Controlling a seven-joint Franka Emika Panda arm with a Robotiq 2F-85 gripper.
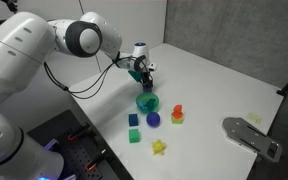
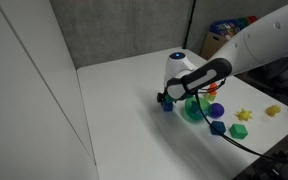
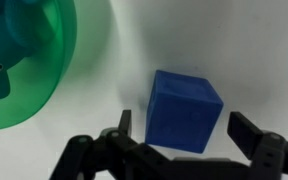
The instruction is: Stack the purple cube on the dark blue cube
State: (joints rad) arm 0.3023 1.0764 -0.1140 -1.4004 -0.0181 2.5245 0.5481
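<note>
The purple cube (image 3: 184,110), a violet-blue block, sits on the white table just beside a green bowl (image 3: 34,70). My gripper (image 3: 185,127) is open, with one finger on each side of the cube and not touching it. In both exterior views the gripper (image 1: 141,68) (image 2: 168,97) hangs low beside the bowl, and the cube (image 2: 168,106) shows under it. The dark blue cube (image 1: 134,119) (image 2: 217,127), plainer and slightly teal, lies apart on the table on the other side of the bowl.
The green bowl (image 1: 147,101) (image 2: 194,108) holds a teal object (image 3: 4,50). Near the dark blue cube lie a purple ball (image 1: 153,119), a green cube (image 1: 134,135), a yellow star (image 1: 159,147) and an orange-red toy (image 1: 177,114). A grey fixture (image 1: 252,136) sits at the table edge.
</note>
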